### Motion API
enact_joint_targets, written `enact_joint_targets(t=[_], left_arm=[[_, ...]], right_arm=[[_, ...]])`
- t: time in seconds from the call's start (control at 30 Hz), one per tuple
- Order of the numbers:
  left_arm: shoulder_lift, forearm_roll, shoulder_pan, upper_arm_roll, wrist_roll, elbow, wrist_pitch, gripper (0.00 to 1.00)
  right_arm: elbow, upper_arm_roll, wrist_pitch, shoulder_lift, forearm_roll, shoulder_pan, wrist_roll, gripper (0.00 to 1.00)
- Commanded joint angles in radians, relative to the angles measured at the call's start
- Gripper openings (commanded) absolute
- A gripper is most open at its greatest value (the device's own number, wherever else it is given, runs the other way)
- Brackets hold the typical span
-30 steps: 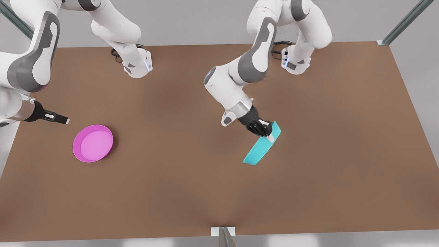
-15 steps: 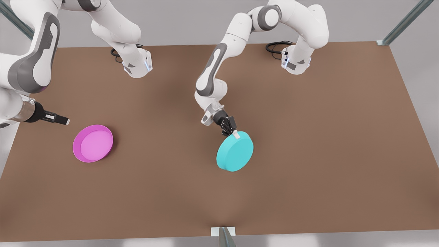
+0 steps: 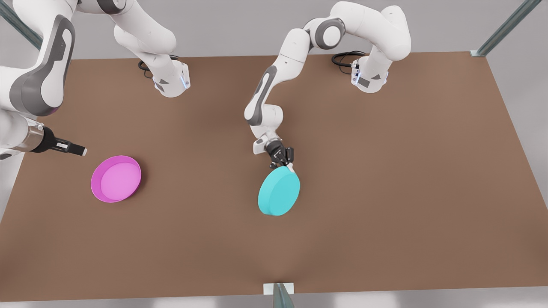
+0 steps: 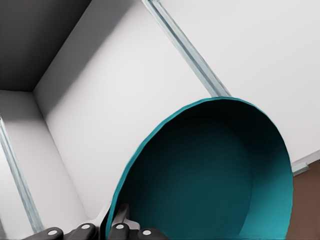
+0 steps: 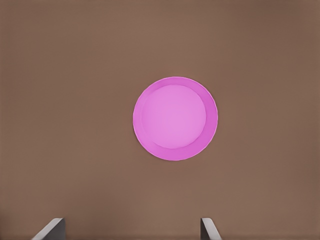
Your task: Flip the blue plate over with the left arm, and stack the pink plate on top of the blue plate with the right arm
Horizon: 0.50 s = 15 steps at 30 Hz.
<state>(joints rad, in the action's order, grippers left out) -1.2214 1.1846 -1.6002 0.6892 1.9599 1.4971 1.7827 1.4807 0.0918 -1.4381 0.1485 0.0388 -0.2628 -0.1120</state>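
The blue plate [image 3: 279,191] hangs tilted over the middle of the table, its flat base turned up toward the front view. My left gripper [image 3: 286,164] is shut on its far rim. In the left wrist view the plate's hollow inside [image 4: 210,180] faces the camera, with the rim pinched between the fingers [image 4: 117,227]. The pink plate [image 3: 116,178] lies rim up on the table at the front view's left. My right gripper [image 3: 81,150] waits high above and just left of it, open, and the pink plate [image 5: 175,118] sits centred beyond the spread fingertips [image 5: 52,227].
The brown table [image 3: 385,192] stretches wide around both plates. Both arm bases [image 3: 171,83] [image 3: 369,79] stand at its far edge. A small metal mount [image 3: 278,291] sits at the near edge, and frame struts [image 3: 505,28] run at the corners.
The left arm turned the blue plate from edge-on to base up and carried it toward the front view's left and lower. The right arm and the pink plate stayed put.
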Motion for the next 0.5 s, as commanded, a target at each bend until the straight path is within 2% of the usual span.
enact_joint_targets(t=[0.0, 0.03, 0.13, 0.2, 0.27, 0.37, 0.47], left_arm=[[0.002, -0.010, -0.003, -0.005, 0.626, -0.003, -0.048, 0.74], [0.008, -0.011, -0.004, -0.005, 0.623, -0.003, -0.048, 1.00], [0.016, -0.054, -0.004, -0.014, 0.620, -0.017, -0.048, 1.00], [0.031, -0.164, -0.004, -0.028, 0.594, -0.112, -0.046, 1.00], [0.036, -0.426, 0.000, -0.037, 0.550, -0.259, -0.029, 1.00], [0.053, -0.726, 0.016, -0.036, 0.548, -0.285, 0.182, 1.00], [0.098, -1.190, 0.040, -0.051, 0.010, -0.282, 0.164, 1.00]], right_arm=[[0.000, 0.000, 0.001, -0.001, 0.000, 0.000, 0.000, 1.00], [0.000, 0.000, 0.001, -0.001, 0.000, 0.000, 0.000, 1.00], [0.000, 0.000, 0.001, -0.001, 0.000, 0.000, 0.000, 1.00], [0.000, 0.000, 0.001, -0.001, 0.000, 0.000, 0.000, 1.00], [0.000, 0.000, 0.001, 0.000, 0.000, -0.001, 0.000, 1.00], [0.000, 0.000, 0.001, 0.000, 0.000, 0.000, 0.000, 1.00], [0.000, 0.000, 0.001, -0.001, 0.000, 0.000, 0.000, 1.00]])
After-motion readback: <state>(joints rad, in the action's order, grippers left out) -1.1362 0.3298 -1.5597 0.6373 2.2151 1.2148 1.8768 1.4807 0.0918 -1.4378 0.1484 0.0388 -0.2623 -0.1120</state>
